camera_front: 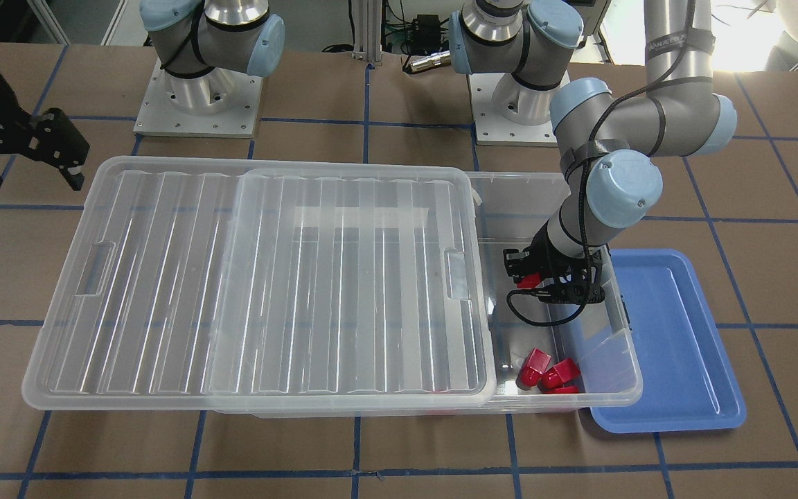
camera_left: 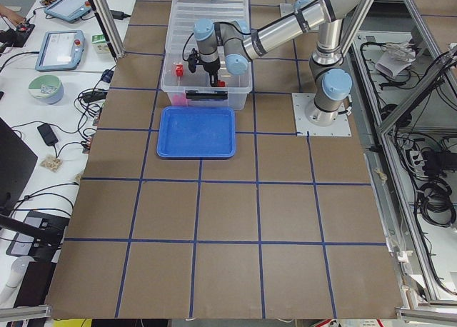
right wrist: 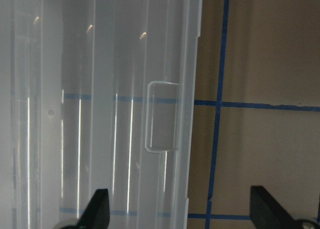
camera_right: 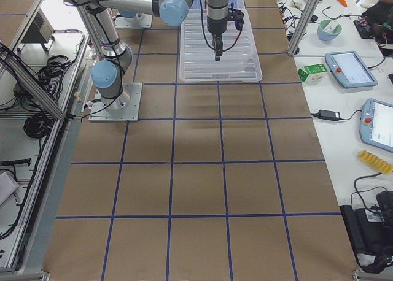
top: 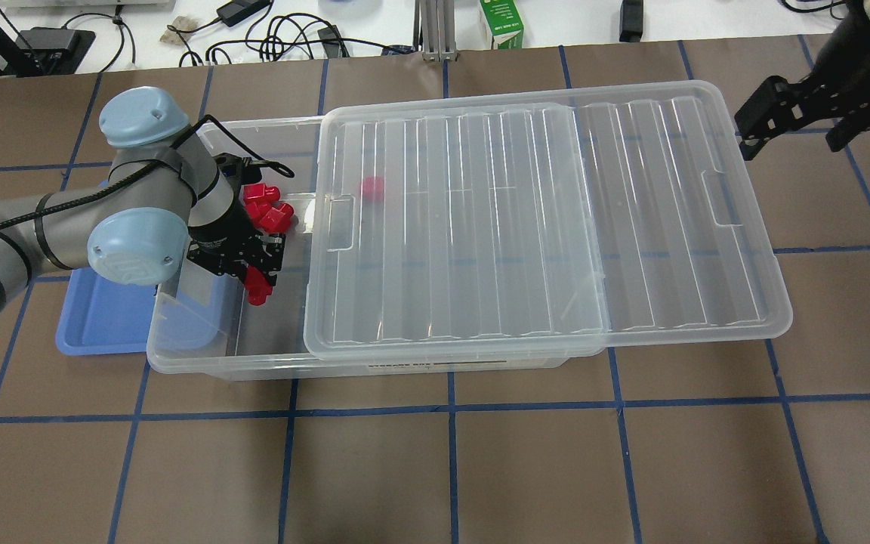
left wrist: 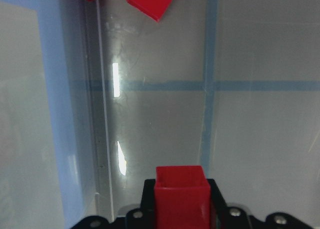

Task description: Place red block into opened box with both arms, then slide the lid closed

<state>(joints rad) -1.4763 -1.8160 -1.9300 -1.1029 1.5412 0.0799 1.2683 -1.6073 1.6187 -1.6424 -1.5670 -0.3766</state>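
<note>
Seen from above, with twelve o'clock pointing away from the robot, one clear box [top: 201, 355] lay lengthwise on the brown table [top: 435, 468]. One blue tray [top: 95, 325] sat just beside its nine o'clock end.

One ribbed lid [top: 480, 227] rested on the box's rim, offset toward three o'clock. It overhung that end of the box and left only the nine o'clock end uncovered. Its two handle slots showed, one [top: 340, 223] near the opening and one [top: 722, 196] on the overhanging part.

Two arms were in view. The left arm [top: 50, 234] reached in from nine o'clock. The left gripper [top: 254, 281] hung inside the outline of the uncovered end, its fingers closed narrowly on one red block [left wrist: 180, 194]. The wrist view showed the block pinched between them, with the box floor beyond it. Whether the block touched the floor could not be told.

Farther toward twelve o'clock, three loose red pieces [camera_front: 544, 374] lay clustered in the far corner of the opening, touching one another. A fourth red piece [top: 371, 189] showed faintly through the lid, at three o'clock from the cluster.

Farthest out, at two o'clock, the right gripper [right wrist: 180, 209] hung beyond the lid's overhanging end. Its two fingers were spread wide and gripped nothing, and its wrist view looked down on the lid's edge and slot.
</note>
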